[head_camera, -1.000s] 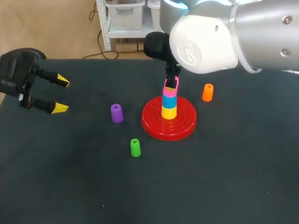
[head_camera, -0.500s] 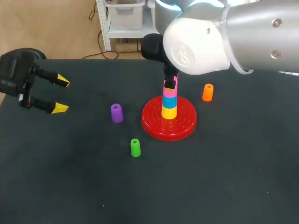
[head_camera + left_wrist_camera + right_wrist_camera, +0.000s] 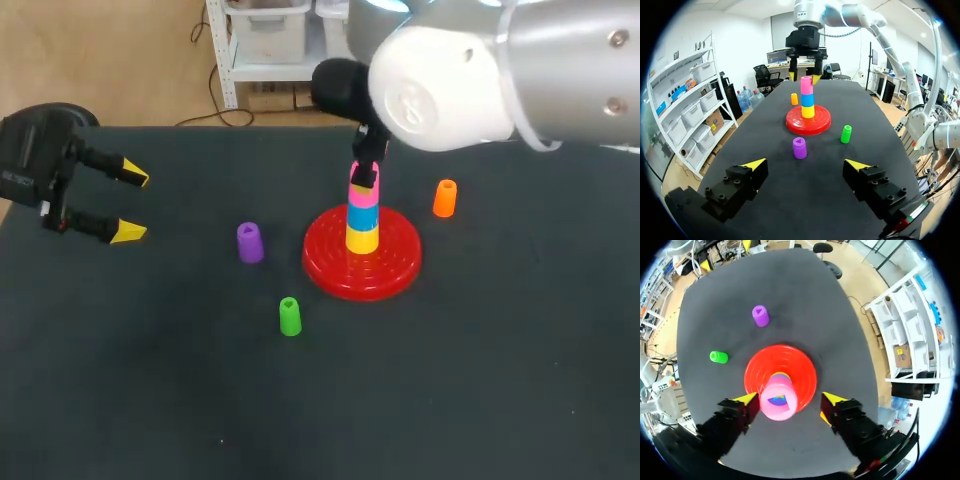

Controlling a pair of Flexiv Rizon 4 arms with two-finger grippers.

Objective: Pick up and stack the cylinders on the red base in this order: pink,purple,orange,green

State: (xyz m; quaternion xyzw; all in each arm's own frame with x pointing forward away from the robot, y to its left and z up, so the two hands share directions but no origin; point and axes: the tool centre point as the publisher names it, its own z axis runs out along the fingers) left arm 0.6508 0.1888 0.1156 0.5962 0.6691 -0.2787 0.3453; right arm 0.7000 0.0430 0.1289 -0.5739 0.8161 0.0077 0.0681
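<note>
The pink plastic cylinder point(image 3: 361, 195) is already sitting at the top of the column on the round red ribbed base point(image 3: 395, 268), resting on a blue cylinder point(image 3: 362, 216) which is itself sitting on a yellow cylinder point(image 3: 362, 240), so the first placement is looking done. The right gripper point(image 3: 789, 400) is hovering directly over that column with its yellow-tipped fingers spread to either side of the pink piece; the right wrist view is showing a clear gap on at least one side, so the fingers are standing wide and not gripping it. Three pieces are waiting on the black table point(image 3: 480, 380): the purple cylinder point(image 3: 249, 242) just left of the base, the orange cylinder point(image 3: 445, 198) to its right and a little farther back, and the green cylinder point(image 3: 289, 316) nearer and to the left. The left gripper point(image 3: 125, 205) is hanging at the far left edge, well apart from everything, its fingers wide and holding nothing. By the stated order, purple is likely coming next, then orange, then green.
</note>
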